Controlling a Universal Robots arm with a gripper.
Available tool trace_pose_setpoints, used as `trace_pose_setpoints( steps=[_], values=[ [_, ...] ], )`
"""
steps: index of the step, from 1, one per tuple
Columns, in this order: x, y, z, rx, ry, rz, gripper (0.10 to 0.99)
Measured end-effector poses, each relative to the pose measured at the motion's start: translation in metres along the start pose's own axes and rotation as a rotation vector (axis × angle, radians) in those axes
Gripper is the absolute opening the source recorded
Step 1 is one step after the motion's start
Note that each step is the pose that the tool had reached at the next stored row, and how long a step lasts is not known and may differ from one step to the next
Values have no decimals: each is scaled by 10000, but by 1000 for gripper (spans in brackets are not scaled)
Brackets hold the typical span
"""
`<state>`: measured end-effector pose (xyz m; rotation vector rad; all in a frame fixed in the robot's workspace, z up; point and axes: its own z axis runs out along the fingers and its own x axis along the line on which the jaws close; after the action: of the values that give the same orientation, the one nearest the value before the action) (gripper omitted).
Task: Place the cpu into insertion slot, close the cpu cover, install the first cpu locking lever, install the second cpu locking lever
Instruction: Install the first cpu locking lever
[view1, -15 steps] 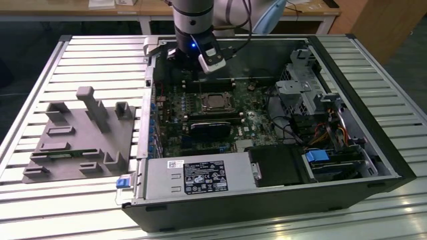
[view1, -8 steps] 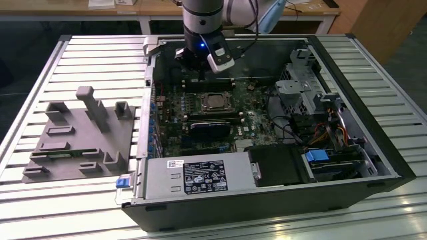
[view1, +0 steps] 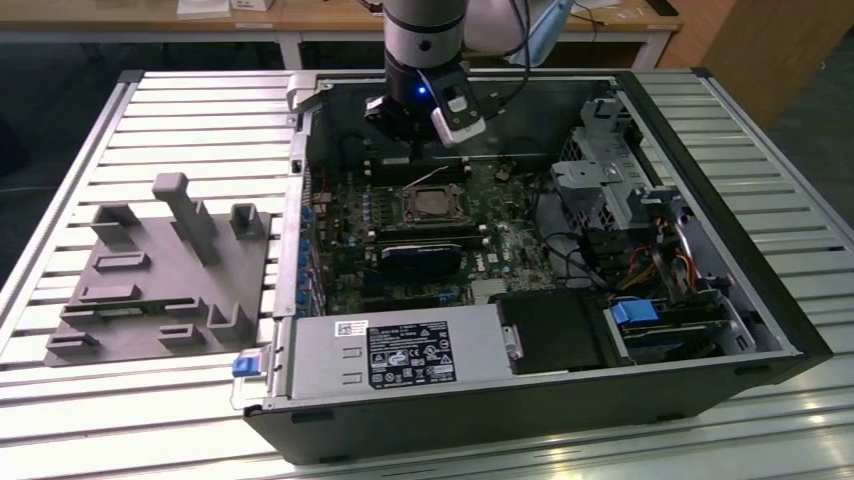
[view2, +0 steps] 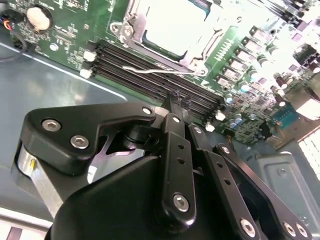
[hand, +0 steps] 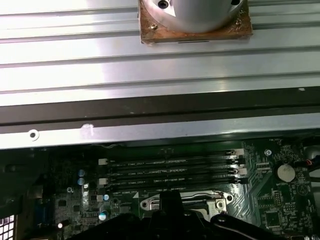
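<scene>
Slatted metal counter (view1: 187, 120) carries an open computer case (view1: 747, 300) lying on its side, with a grey moulded fixture (view1: 160, 270) close beside it toward the exterior view's left. Inside the case, the green motherboard (view1: 507, 250) faces up, a labelled power supply (view1: 400, 350) fills the near edge, and a black block (view1: 554, 330) sits just beside it. The arm reaches down into the far part of the case. Its tool (view1: 416, 158) hangs over the board close to the insertion slot (view1: 434, 205), which lies near the middle of the board. In the second wrist view the tool (view2: 175, 99) has its black fingers pressed together with nothing seen between them, the tip poised over the long black memory slots (view2: 135, 62) just beside the socket. The cpu (view2: 172, 25) sits in the socket with its pale silver top up, and the cpu cover (view2: 160, 54) lies as a metal frame around it. Whether the frame is latched cannot be told. A thin wire lever (view2: 150, 71) runs along the socket's edge next to the memory slots. A coin battery (view2: 39, 16) sits on the board off to one side. In the first wrist view the tool (hand: 168, 197) shows as a dark stalk before the socket, with the memory slots (hand: 170, 170) beyond.
</scene>
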<state>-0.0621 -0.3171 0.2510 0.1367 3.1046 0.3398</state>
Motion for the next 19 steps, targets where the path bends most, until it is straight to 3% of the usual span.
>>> trace_pose_setpoints(
  steps=[3, 4, 9, 13, 16, 19],
  values=[
    [-8, 1, 3, 4, -5, -10, 102],
    [-7, 0, 5, 22, -55, -21, 102],
    [46, -7, 13, 30, -679, -161, 102],
    [77, -13, 30, -3, -1062, -244, 102],
    [94, -20, 46, -26, -1304, -295, 102],
    [109, -37, 76, -35, -1392, -314, 102]
  ],
)
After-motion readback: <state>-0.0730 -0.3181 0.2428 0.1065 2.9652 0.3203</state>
